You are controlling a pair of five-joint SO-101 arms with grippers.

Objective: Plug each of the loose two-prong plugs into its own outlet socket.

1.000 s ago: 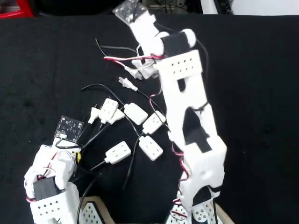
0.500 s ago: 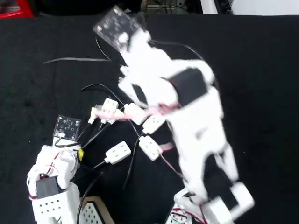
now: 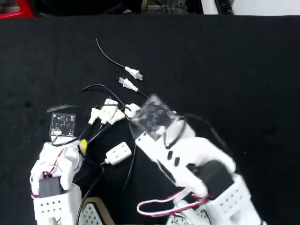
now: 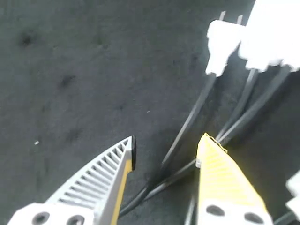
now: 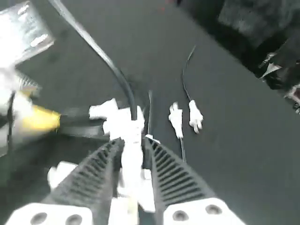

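Plugs, two loose ones, lie side by side past the socket cluster, toward the far edge of the table. Over the sockets hangs the right gripper, jaws narrow. Near the front-left corner the left gripper, jaws part open, straddles cords, probably to steady them.
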